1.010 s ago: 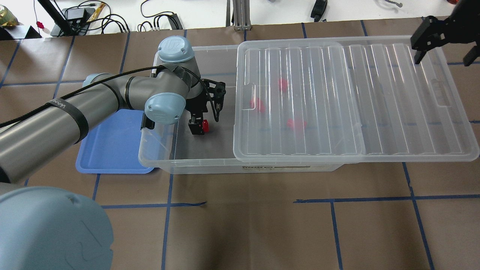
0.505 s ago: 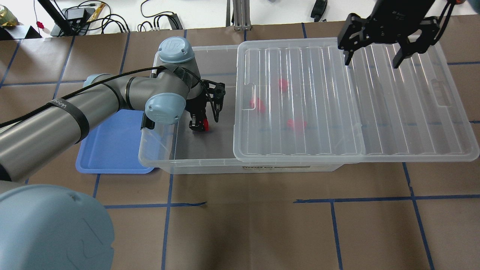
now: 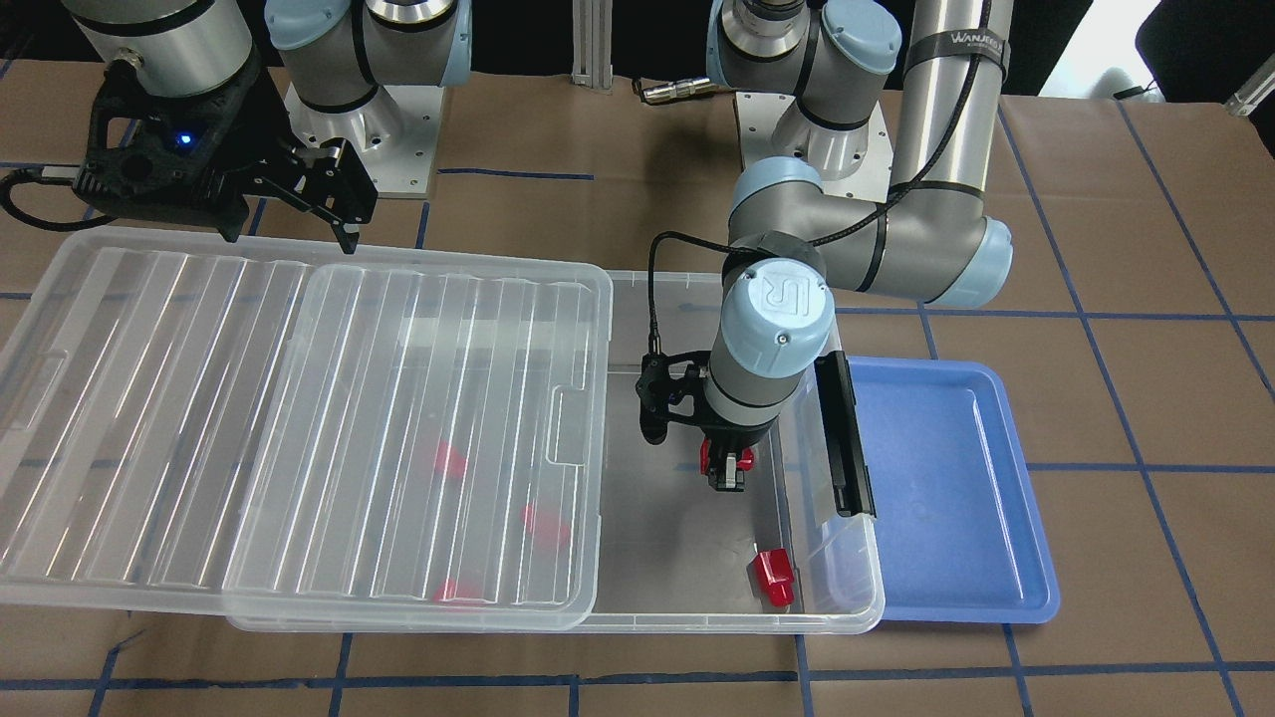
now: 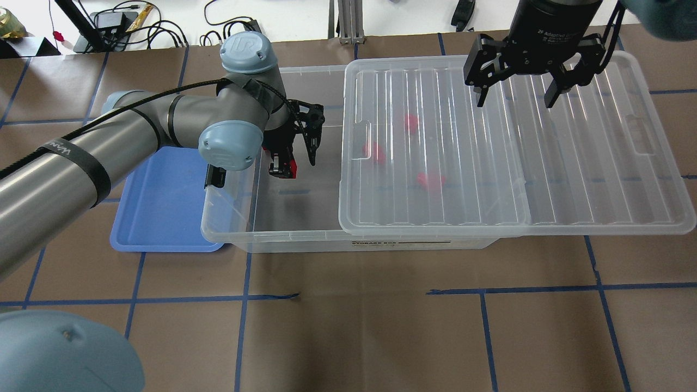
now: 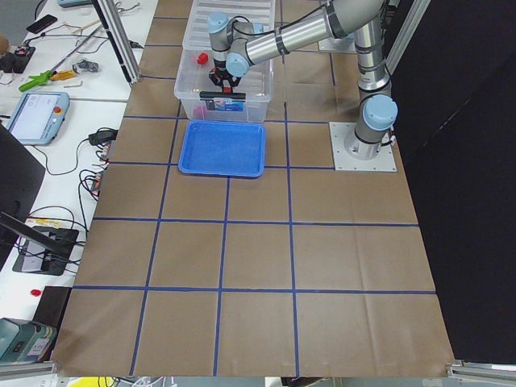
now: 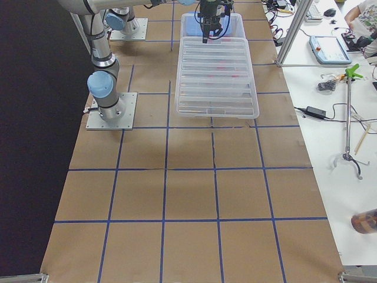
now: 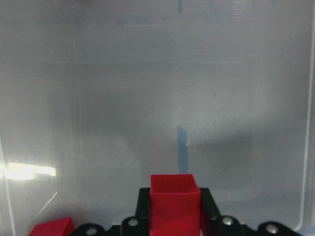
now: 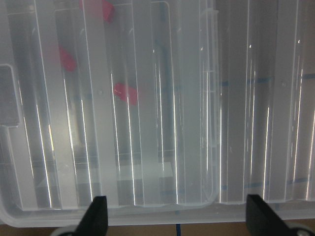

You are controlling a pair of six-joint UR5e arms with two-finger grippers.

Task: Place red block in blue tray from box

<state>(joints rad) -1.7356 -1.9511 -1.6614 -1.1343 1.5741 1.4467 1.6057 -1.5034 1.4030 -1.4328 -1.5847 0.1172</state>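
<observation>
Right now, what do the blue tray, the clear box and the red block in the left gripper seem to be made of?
The blue tray: likely moulded plastic, smooth, faint sheen; even colour, rounded raised rim.
The clear box: transparent plastic, glossy; blue tape lines show through it, and its ribbed lid carries light streaks.
The red block: probably hard plastic, satin; uniform bright red, crisp edges.

Silver-grey tubular left arm [image 4: 125,136], pale blue screwed joint caps [image 4: 228,144], thin black cable [image 3: 650,299], black white-lettered strap [image 4: 90,169], matte black right gripper [image 4: 515,102].
</observation>
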